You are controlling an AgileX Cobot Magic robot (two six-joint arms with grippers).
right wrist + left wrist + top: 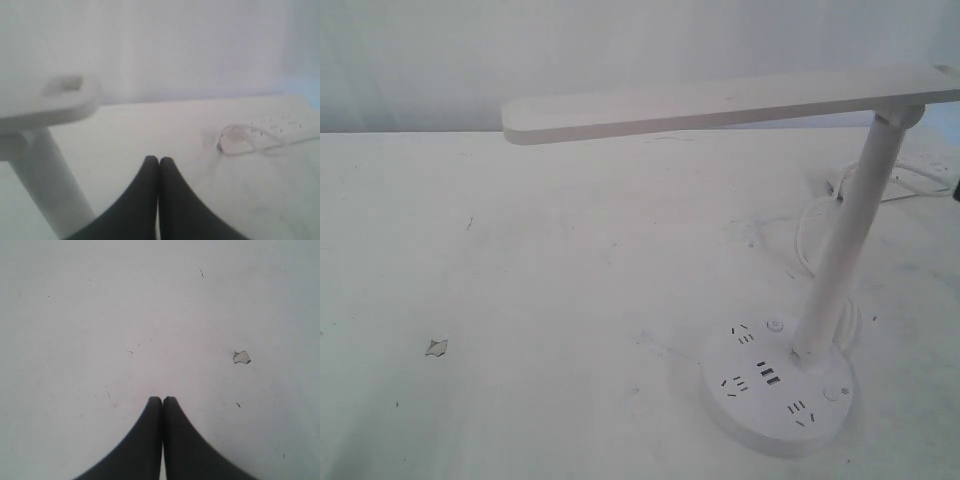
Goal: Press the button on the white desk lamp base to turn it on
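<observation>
Task looks not started: white desk lamp base (752, 424) sits lower right of the exterior frame on the white table (520, 300), slanted pole (840, 260) rising to the long lamp head (720, 105) across the top, no glow visible from the head, so I judge it off. Two small round buttons show on the disc. The button (834, 393) to press is my pick, the one at the disc's right edge near the sockets. The other round button (775, 326) sits at the disc's top edge beside the pole foot. The marks are too small to be sure which is which. Neither arm appears in the exterior view, nothing is touching the base. Left gripper (162, 399) has its dark fingers pressed together with nothing between them, over bare table near a small chip (241, 357), the same chip (437, 347) seen far left in the exterior frame, so well apart from the lamp. Right gripper (158, 159) is likewise closed and empty. Its camera shows the pole (50, 185) close by and a looped white cord (250, 140) further off, base and buttons not in its view. Left to do: whole approach, bringing a closed fingertip down onto the button, pressing, checking for light. Right arm seems the nearer one
</observation>
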